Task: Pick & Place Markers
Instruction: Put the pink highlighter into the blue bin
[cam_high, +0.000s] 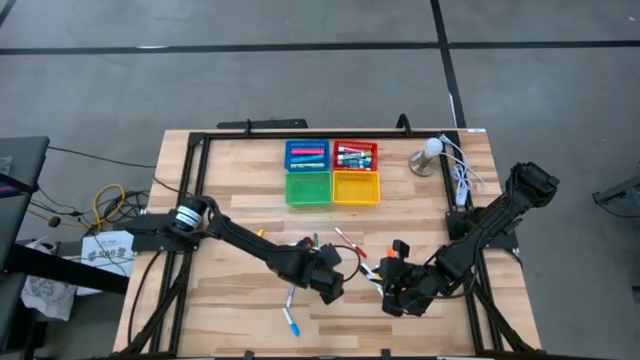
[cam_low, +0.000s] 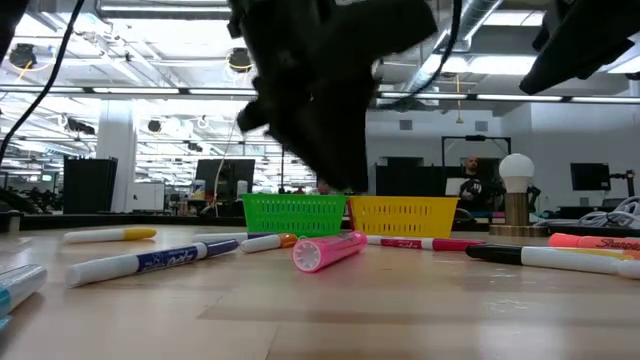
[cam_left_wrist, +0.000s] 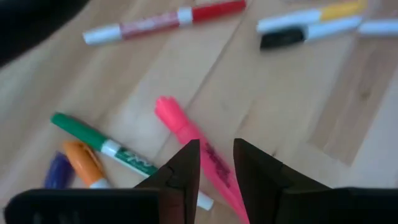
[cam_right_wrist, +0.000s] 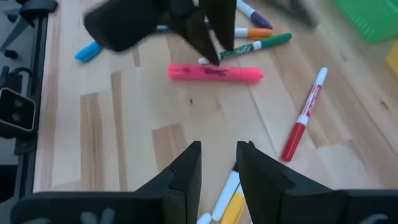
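Left fingers (cam_left_wrist: 216, 171) slightly parted, empty, straddling pink marker (cam_left_wrist: 193, 140) below; marker axis runs between them. Right fingers (cam_right_wrist: 219, 168) slightly parted, empty, farther off.

- pink marker (cam_right_wrist: 215, 73) lies flat on the table, capped
- green marker (cam_left_wrist: 102, 143), orange one (cam_left_wrist: 86, 163) and purple one (cam_left_wrist: 58, 170) lie just beside the pink marker
- red-capped white marker (cam_right_wrist: 304, 116) lies near the pink marker
- more markers (cam_high: 342, 156) fill trays well beyond it

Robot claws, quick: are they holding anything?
Left gripper: open, empty, above the pink highlighter.
Right gripper: open, empty, above the table.
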